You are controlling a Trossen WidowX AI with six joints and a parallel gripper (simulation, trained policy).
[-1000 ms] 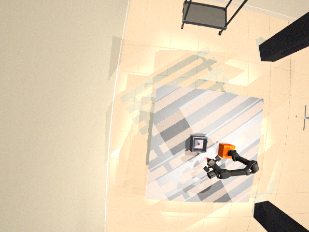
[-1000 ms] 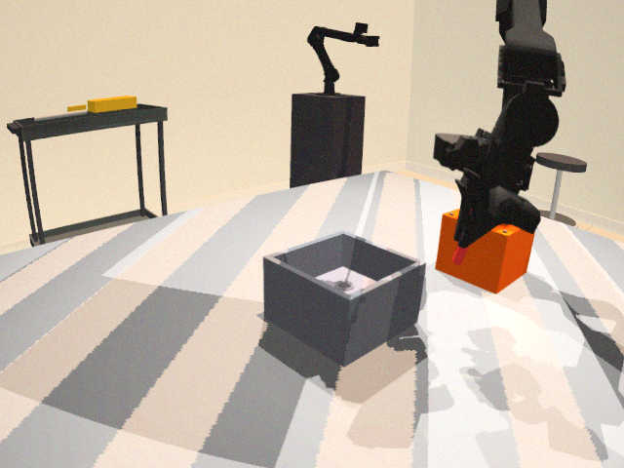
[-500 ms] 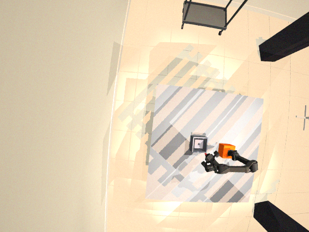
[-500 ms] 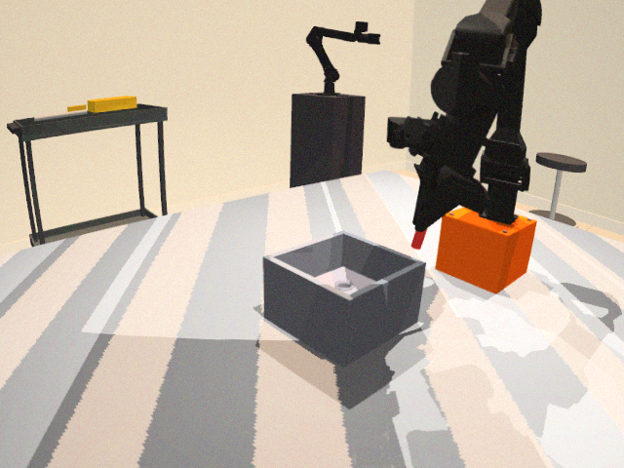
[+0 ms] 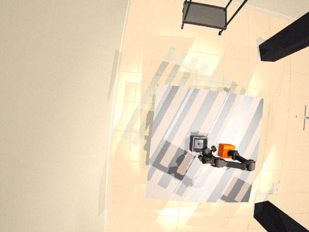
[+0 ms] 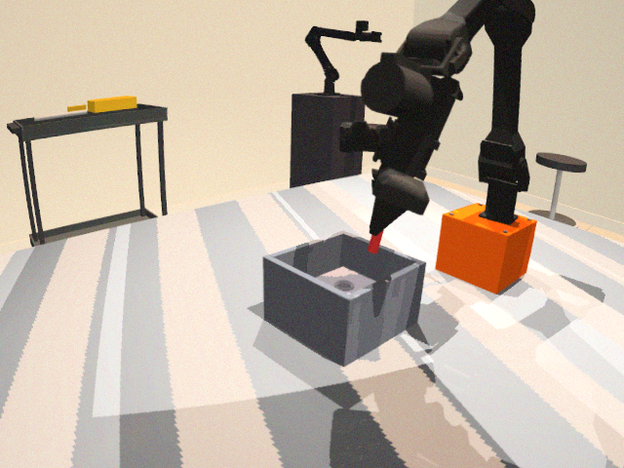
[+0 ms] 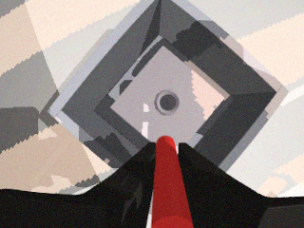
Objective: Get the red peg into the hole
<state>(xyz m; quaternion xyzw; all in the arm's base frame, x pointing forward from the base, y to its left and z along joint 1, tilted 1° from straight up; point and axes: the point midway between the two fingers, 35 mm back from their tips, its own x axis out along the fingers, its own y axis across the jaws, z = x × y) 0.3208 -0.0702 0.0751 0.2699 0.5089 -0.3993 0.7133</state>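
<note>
The hand (image 5: 202, 149) (image 6: 375, 232) (image 7: 166, 149) grips the peg (image 5: 202, 148) (image 6: 374, 243) (image 7: 171, 185), which juts tilted from its tips. The hole (image 5: 199, 143) (image 6: 344, 285) (image 7: 167, 102) lies ahead and below, so I'd say it must go forward, straighten, then sink.

The open box (image 5: 191, 144) (image 6: 304, 296) (image 7: 78, 111) had smooth, matt dark-grey walls that looked like plastic. The plate (image 5: 197, 141) (image 6: 328, 276) (image 7: 138, 102) at its bottom looked smooth and pale. The peg (image 6: 374, 243) (image 7: 171, 190) had a smooth red surface resembling plastic, with a soft sheen at its 1 rounded tip. The tool (image 7: 166, 149) looked like black plastic, mostly matt. The orange block (image 5: 222, 150) (image 6: 466, 256) under the arm appeared smooth and satin, with small metal-looking screw heads on top. The stool (image 6: 560, 162) at the back had 1 smooth, pale, metal-like post.
</note>
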